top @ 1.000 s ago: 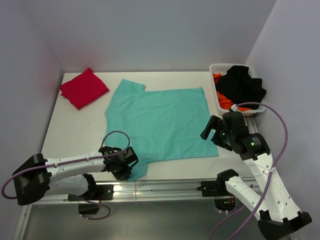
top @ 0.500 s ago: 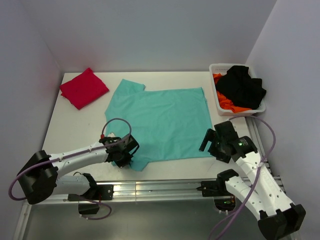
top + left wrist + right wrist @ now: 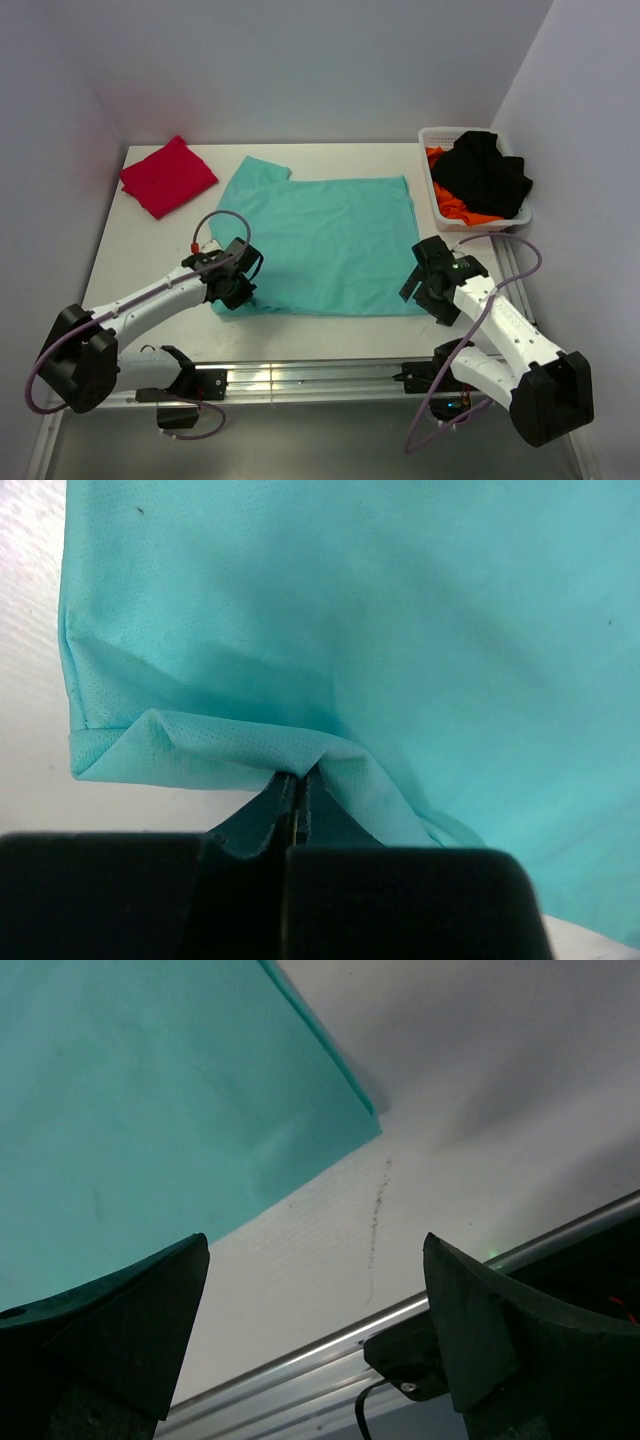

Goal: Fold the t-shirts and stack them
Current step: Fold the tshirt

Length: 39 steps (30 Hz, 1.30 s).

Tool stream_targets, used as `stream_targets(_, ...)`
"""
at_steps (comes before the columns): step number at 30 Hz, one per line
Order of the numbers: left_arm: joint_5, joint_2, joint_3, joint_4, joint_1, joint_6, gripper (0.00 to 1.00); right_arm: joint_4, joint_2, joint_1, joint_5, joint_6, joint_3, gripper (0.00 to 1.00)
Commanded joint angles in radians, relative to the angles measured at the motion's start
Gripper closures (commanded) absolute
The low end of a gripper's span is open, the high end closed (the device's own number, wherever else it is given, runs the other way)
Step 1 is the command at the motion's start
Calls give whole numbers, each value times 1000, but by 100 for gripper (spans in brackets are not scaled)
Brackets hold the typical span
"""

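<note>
Nearest, the left gripper (image 3: pixel 297 792) is clamped on a pinched fold at the near-left edge of the teal t-shirt (image 3: pixel 330 240), which lies spread across the table (image 3: pixel 150 250). The right gripper (image 3: pixel 315 1250) hangs wide open over the shirt's near-right corner, holding nothing. Thin, light and floppy, the cloth will likely sag when lifted, so corners and hems look the surest holds; the folded red t-shirt (image 3: pixel 168 176) lies at the far-left corner.

I work at a white table (image 3: pixel 140 250) boxed in by pale grey walls (image 3: pixel 300 70) under soft even light, a metal rail (image 3: pixel 320 372) at its near edge.
</note>
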Motion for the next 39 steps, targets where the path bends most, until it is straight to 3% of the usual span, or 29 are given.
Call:
stream_targets(1, 16, 5, 40, 28, 43, 99, 100, 78, 30, -1, 56, 67, 31, 6)
stream_targets(7, 54, 11, 54, 39, 125, 182, 100, 159, 149, -1, 59, 92, 10, 17)
stream_targets(12, 77, 31, 54, 51, 161, 222, 100, 178, 211, 2, 42, 121, 5, 18)
stream_targets(19, 88, 51, 77, 47, 191, 259, 100, 190, 154, 6, 28, 173, -79, 26)
stream_targets(20, 88, 52, 80, 45, 194, 260, 100, 190, 153, 6, 30, 181, -85, 32)
stream_targets(27, 83, 51, 101, 22, 195, 256, 100, 208, 73, 8, 27, 205, -157, 35)
stream_targets(30, 83, 39, 100, 4, 194, 247, 100, 227, 111, 8, 27, 218, -170, 36)
stream_targets(33, 74, 16, 97, -21, 195, 243, 100, 239, 130, 9, 46, 218, -167, 53)
stream_targets(34, 71, 8, 97, -25, 195, 240, 100, 242, 128, 9, 59, 216, -165, 65)
stream_targets(35, 68, -3, 97, -37, 195, 242, 100, 242, 133, 9, 65, 216, -164, 71)
stream_targets(39, 49, -15, 111, -64, 194, 242, 100, 238, 166, 9, 82, 208, -141, 82)
